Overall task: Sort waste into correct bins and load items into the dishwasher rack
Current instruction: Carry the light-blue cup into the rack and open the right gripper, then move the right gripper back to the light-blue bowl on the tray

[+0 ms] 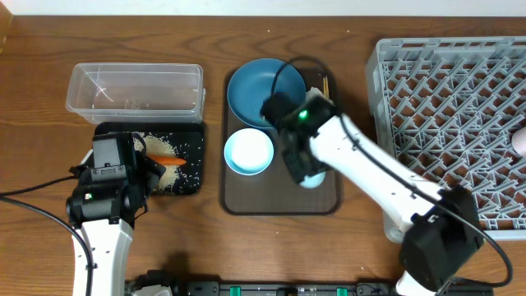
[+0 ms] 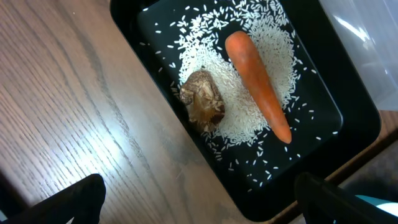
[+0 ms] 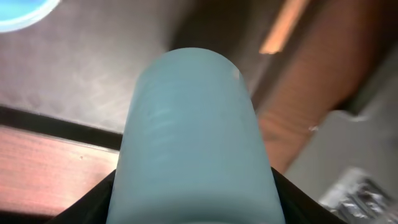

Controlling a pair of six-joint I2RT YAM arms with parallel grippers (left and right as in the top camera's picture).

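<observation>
My right gripper [image 1: 306, 168] is over the brown serving tray, shut on a pale blue cup [image 3: 196, 137] whose sides meet both fingers [image 3: 102, 196]. In the overhead view the cup [image 1: 313, 178] shows just below the gripper. My left gripper [image 2: 202, 205] stands wide open with nothing between its fingers, well above the table at the corner of the black tray [image 2: 323, 118]. In that tray lie an orange carrot [image 2: 258, 84], a brown food lump [image 2: 202, 99] and loose white rice [image 2: 249, 62]. The dark-blue plate [image 1: 263, 90], white bowl [image 1: 248, 152] and chopsticks [image 1: 325, 82] rest on the serving tray.
The clear tub [image 1: 136, 90] stands just behind the black tray [image 1: 193, 177]. The grey dishwasher rack [image 1: 452, 123] fills the right side, with a pale cup [image 1: 519, 140] at its right edge. The brown serving tray [image 1: 279, 201] lies between the bins and the rack.
</observation>
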